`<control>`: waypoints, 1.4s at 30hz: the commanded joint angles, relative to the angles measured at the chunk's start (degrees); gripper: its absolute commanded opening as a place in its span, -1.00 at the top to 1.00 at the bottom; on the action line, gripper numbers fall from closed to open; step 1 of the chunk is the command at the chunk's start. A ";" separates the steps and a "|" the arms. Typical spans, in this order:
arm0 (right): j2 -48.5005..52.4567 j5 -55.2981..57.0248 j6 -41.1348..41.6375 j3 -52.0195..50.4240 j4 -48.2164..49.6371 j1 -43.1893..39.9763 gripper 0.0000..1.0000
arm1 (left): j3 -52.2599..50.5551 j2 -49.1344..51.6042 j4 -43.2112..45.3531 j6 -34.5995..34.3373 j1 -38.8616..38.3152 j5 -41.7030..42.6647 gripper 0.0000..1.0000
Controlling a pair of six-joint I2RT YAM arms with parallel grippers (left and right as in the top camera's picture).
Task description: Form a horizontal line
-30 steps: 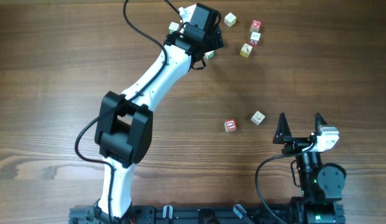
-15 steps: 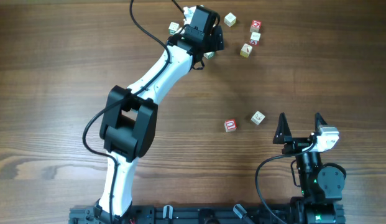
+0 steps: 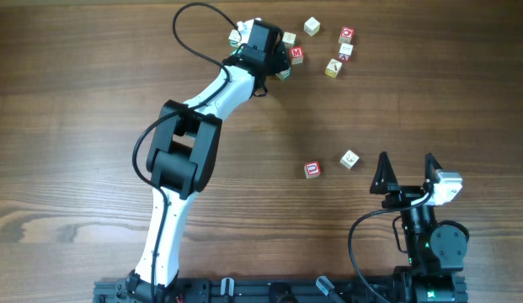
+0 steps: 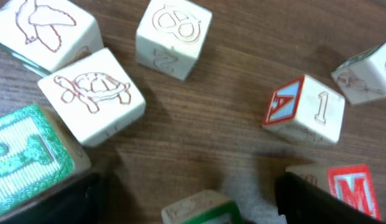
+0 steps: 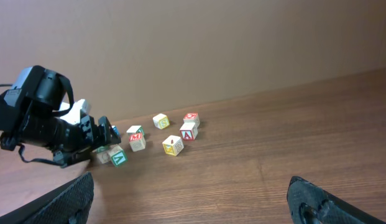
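Note:
My left gripper is at the far cluster of alphabet cubes, open. In the left wrist view a green-edged cube lies between its spread fingers, touching neither. A cube with a green letter face sits by the left finger. Pale cubes with a turtle, a bird and a B lie ahead. I see no blue-edged cube clearly. My right gripper is open and empty near the front right; its view shows bare wood between its fingers, with the left gripper and the cube cluster beyond.
A red M cube sits by my left gripper's right finger, with a red-edged A/1 cube beyond it. Other cubes lie at the far right. A red cube and a tan cube lie mid-table.
My left gripper has shifted a little left over the cluster, uncovering two cubes on its right side. The right arm has not moved.

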 commanded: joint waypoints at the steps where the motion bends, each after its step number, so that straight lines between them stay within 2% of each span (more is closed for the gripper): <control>1: -0.04 -0.48 2.19 -0.04 0.15 0.17 -0.99 | 0.46 3.06 0.07 -0.90 0.66 2.45 -0.61; 4: -0.04 -0.50 6.25 -0.04 0.13 0.17 -1.00 | 0.48 3.04 0.22 -0.92 0.63 5.84 -0.08; 8: -0.04 -0.46 15.32 -0.04 0.13 0.17 -1.00 | 0.50 2.67 -0.44 -0.92 0.59 8.87 0.39; 11: -0.04 -0.46 18.69 -0.04 0.13 0.17 -1.00 | 0.52 0.52 -3.54 -0.85 0.59 8.48 0.62; 14: -0.04 -0.44 18.88 -0.04 0.13 0.17 -0.99 | 0.52 -4.11 -6.93 -0.79 0.66 6.05 0.69; 19: -0.04 -0.48 18.80 -0.04 0.37 0.17 -0.99 | 0.52 -13.22 -18.18 -0.66 0.66 4.96 0.76; 23: -0.04 -2.71 19.10 -0.04 0.31 0.17 -0.99 | 0.52 -19.76 -32.94 -0.90 -0.04 6.64 0.84; 27: -0.04 -4.07 19.12 -0.04 0.39 0.17 -1.00 | 0.02 -20.65 -45.33 -0.85 -2.51 7.37 0.91; 31: -0.04 -2.23 26.56 -0.04 0.37 0.15 -0.99 | -4.85 -20.63 -46.88 -0.87 -5.90 7.34 0.92; 34: -0.04 -1.77 27.56 -0.02 1.16 0.17 -0.99 | -7.45 -20.63 -46.07 -0.90 -7.93 7.39 0.91; 38: -0.04 -5.40 18.93 0.52 6.75 0.15 -1.00 | -7.78 -20.63 -46.07 -0.90 -10.38 9.07 0.92; 42: 1.81 -5.46 16.20 4.57 2.29 0.13 -0.99 | -8.46 -20.63 -45.88 -0.87 -12.92 8.76 0.91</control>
